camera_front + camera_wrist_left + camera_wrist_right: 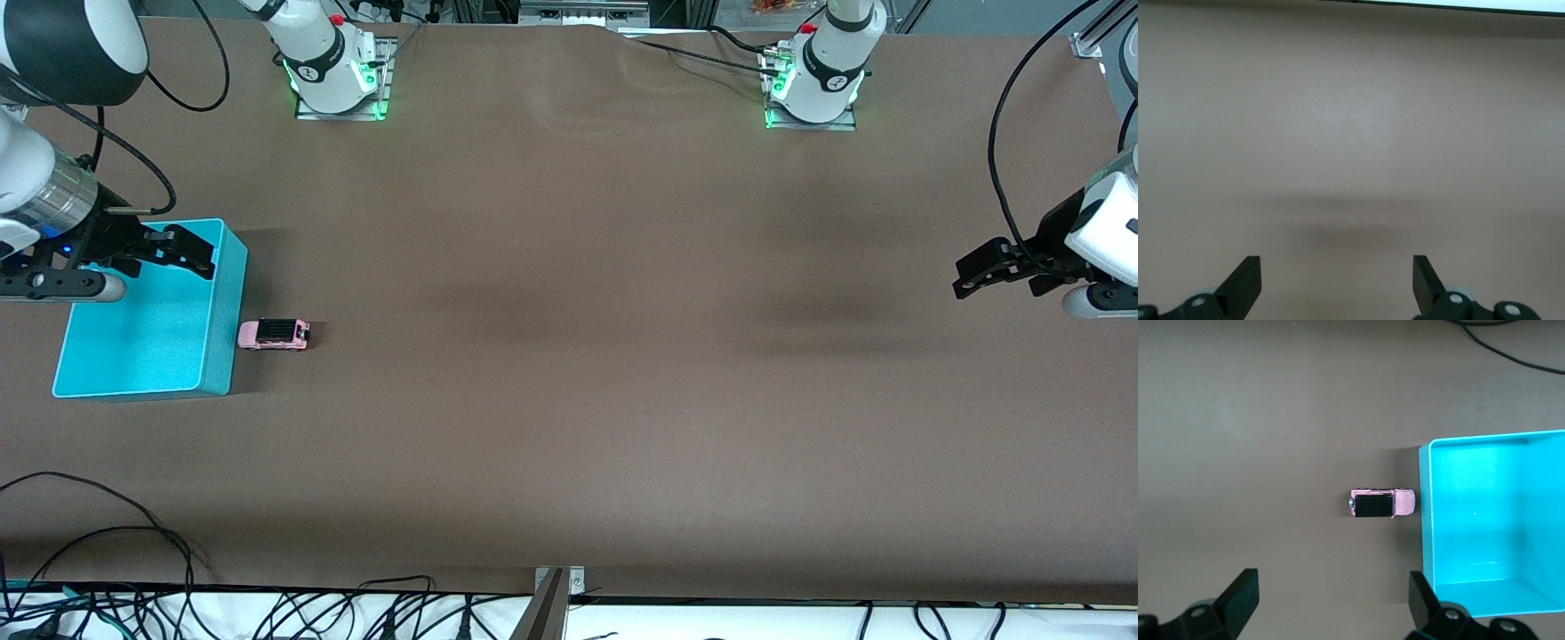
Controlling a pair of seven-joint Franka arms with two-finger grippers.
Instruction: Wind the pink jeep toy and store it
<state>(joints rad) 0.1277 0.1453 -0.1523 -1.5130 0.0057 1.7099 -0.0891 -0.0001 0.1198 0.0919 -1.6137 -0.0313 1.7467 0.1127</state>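
The pink jeep toy (274,334) stands on the brown table right beside the turquoise bin (213,356), on the bin's side toward the left arm's end. It also shows in the right wrist view (1381,503), close to the bin's wall (1425,520). My right gripper (182,253) is open and empty, up in the air over the bin's corner. My left gripper (982,271) is open and empty over bare table at the left arm's end; its view shows only tabletop between its fingers (1245,283).
The bin's inside (1491,513) looks empty. Cables (133,569) lie along the table edge nearest the front camera. The two arm bases (333,71) stand at the edge farthest from that camera.
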